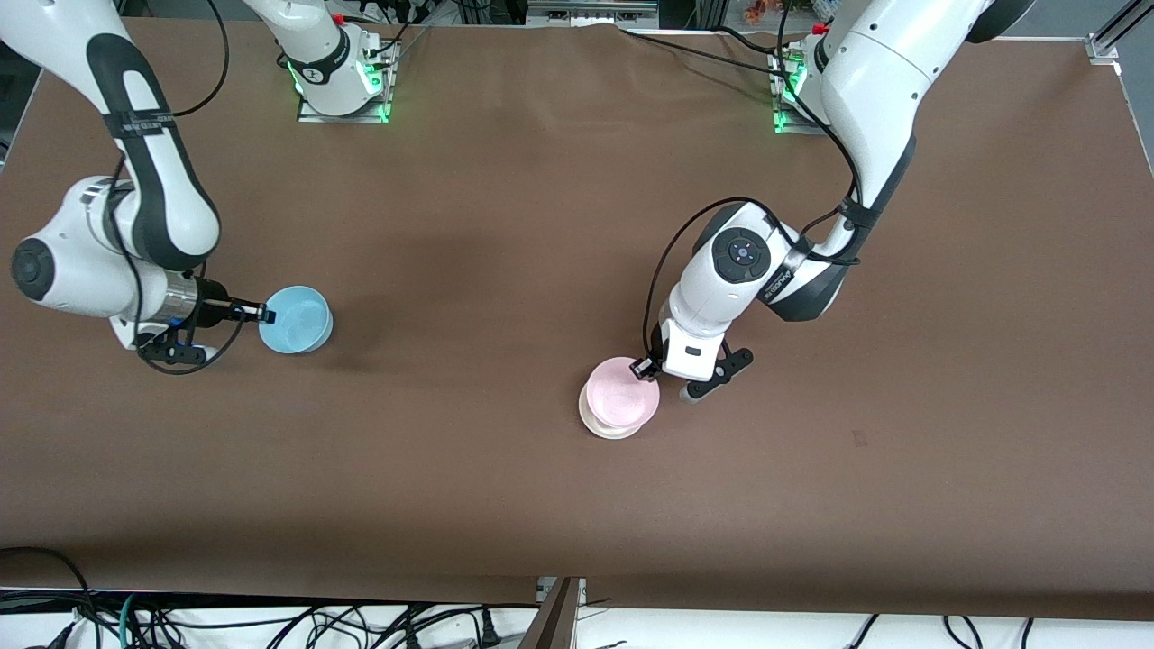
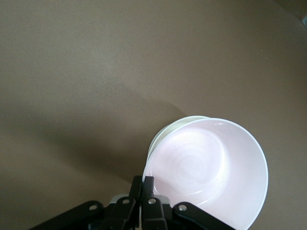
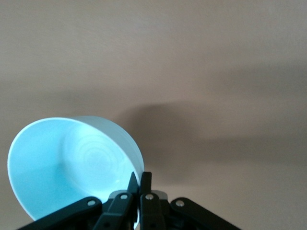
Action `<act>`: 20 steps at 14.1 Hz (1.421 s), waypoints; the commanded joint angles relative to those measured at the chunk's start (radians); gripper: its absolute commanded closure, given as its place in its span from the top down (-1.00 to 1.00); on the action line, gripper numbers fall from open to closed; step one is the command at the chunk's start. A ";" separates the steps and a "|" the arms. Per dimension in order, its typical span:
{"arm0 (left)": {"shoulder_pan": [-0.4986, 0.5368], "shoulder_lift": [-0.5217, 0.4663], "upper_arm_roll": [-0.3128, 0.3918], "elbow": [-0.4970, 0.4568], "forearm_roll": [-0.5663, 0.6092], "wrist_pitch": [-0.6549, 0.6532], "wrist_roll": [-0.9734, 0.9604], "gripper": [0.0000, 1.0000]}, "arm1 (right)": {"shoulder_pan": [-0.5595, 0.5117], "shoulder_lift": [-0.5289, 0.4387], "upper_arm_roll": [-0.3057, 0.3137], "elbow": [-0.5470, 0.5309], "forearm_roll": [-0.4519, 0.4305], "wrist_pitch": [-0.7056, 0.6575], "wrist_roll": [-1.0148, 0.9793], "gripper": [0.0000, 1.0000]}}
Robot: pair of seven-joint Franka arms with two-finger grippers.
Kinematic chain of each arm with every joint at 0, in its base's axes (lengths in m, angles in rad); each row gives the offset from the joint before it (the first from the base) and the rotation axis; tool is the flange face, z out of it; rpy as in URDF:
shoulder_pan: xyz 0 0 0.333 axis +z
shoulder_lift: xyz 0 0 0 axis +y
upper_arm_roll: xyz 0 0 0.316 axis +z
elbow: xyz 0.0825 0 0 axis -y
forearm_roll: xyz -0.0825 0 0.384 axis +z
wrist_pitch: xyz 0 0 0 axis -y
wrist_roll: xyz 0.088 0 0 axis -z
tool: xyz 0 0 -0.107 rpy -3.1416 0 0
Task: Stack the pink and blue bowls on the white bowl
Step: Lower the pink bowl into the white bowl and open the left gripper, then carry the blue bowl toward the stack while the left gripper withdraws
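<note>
Over the white bowl (image 1: 606,427), the left end effector (image 1: 644,368) pinches the pink bowl (image 1: 620,393) by its rim, lowering it for nesting; the right end effector (image 1: 267,315) pinches the blue bowl (image 1: 296,318), lifted for stacking next.

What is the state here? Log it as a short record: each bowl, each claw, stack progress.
pale pink round plastic bowl: over the plain white round plastic bowl, its rim pinched by the left claw
white bowl: on the brown table, only its edge showing beneath the pink one
light sky-blue round plastic bowl: toward the right arm's end of the table, its rim pinched by the right claw
stack progress: pink at the white bowl, not released; blue not yet stacked
</note>
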 commanded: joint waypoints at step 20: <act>-0.129 0.079 0.120 0.113 0.029 0.006 -0.102 0.16 | 0.388 0.119 0.012 0.269 0.118 -0.013 0.498 -1.00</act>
